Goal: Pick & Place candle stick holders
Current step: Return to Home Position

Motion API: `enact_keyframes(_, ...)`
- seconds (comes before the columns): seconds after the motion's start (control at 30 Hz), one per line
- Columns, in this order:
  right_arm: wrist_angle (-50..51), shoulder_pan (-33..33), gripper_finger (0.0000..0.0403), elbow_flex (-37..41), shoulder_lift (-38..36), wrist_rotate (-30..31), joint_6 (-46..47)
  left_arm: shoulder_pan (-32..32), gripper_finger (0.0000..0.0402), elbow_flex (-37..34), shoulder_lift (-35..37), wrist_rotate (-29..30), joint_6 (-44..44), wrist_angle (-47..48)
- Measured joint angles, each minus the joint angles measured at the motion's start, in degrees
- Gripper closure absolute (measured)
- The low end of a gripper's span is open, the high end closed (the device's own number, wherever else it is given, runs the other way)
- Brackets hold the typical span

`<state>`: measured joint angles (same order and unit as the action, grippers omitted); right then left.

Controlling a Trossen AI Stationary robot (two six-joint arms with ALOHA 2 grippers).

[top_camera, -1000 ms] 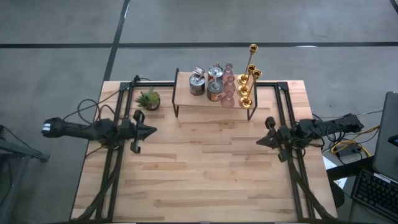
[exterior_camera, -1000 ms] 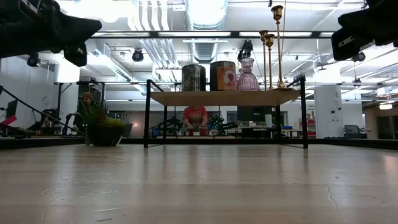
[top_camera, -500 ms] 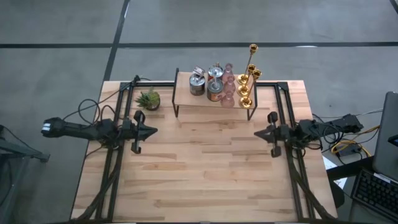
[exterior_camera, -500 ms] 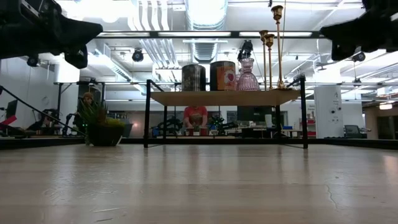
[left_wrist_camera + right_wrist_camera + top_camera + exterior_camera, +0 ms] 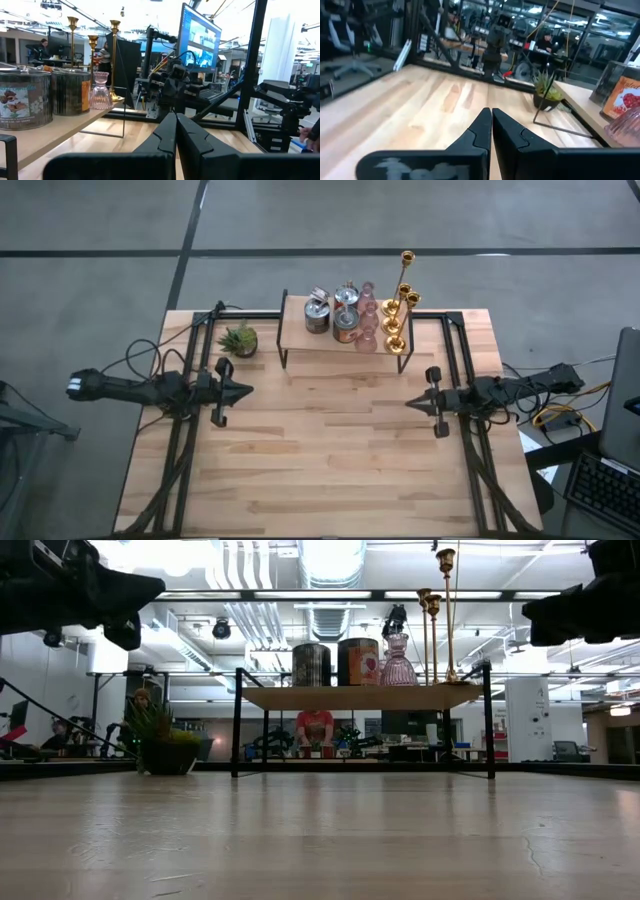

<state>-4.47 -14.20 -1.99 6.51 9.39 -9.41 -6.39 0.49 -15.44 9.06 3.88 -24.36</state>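
Observation:
The candle stick holders stand on a small wooden shelf (image 5: pixel 340 342) at the table's far middle: gold stems (image 5: pixel 398 300) at its right end, pink glass ones (image 5: pixel 366 328) beside them, with tin cans (image 5: pixel 318 313) to the left. They also show in the low view (image 5: pixel 398 660) and the left wrist view (image 5: pixel 100 90). My left gripper (image 5: pixel 247 390) is shut and empty above the table's left side. My right gripper (image 5: pixel 410 404) is shut and empty above the right side, and shows in its wrist view (image 5: pixel 491 114).
A small spiky green potted plant (image 5: pixel 239 338) stands left of the shelf. The shelf has black metal legs (image 5: pixel 237 720). Black frame rails (image 5: pixel 190 370) run along both table sides. Bare wood (image 5: pixel 320 450) lies between and in front of the arms.
My right gripper has moved a little toward the table's left edge and has turned about its own axis, staying shut. My left gripper has kept still.

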Motion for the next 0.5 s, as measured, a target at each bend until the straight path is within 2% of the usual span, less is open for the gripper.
enact_keyframes(0.17,1.1,0.0,0.0394,0.1,0.1,0.0,-3.0,0.0,0.039,0.0,0.0,0.0,0.0,0.0)
enact_keyframes(0.5,1.1,0.0,0.0394,0.1,0.1,0.0,0.0,0.0,0.039,0.0,0.0,0.0,0.0,0.0)
